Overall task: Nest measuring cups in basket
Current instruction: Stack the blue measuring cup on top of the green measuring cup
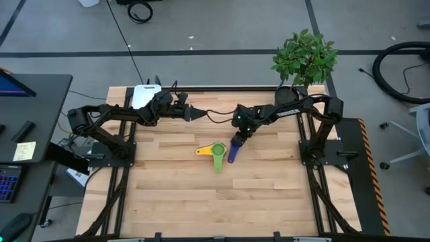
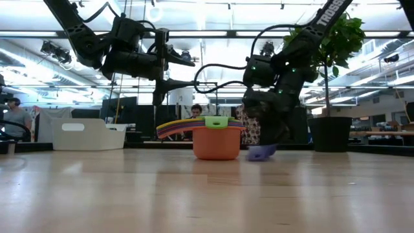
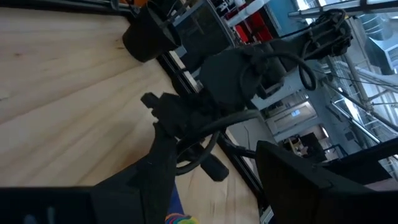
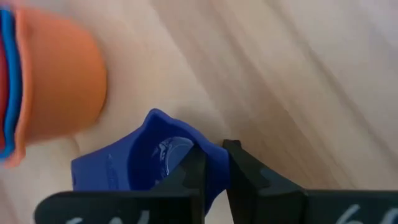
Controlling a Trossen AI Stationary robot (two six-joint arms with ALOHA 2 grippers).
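A nested stack of measuring cups (image 1: 217, 153) stands on its orange bottom cup (image 2: 217, 144) at mid-table, green cup on top, a yellow handle (image 1: 201, 151) sticking out toward the left. My right gripper (image 1: 238, 139) reaches down just right of the stack and is shut on the dark blue cup (image 1: 232, 153), which shows tilted in the low view (image 2: 261, 153). My left gripper (image 1: 196, 115) hovers open, above the table, left of and beyond the stack. The white basket (image 1: 144, 95) sits at the far left edge of the table. My right gripper pinches the dark blue cup by its bowl wall (image 4: 214, 167), one finger (image 4: 191, 177) inside the bowl and the other outside. The fingers come from above, slanting down. The cup hangs tilted below them; whether its low edge (image 2: 253, 157) touches the table, I cannot tell.
A dark plant pot (image 1: 289, 95) with a leafy plant (image 1: 306, 55) stands at the table's far right corner. Bare wood (image 1: 222, 202) stretches across the near half of the table. Black frame rails (image 1: 201, 88) border it. A person (image 2: 14, 120) shows in the room behind.
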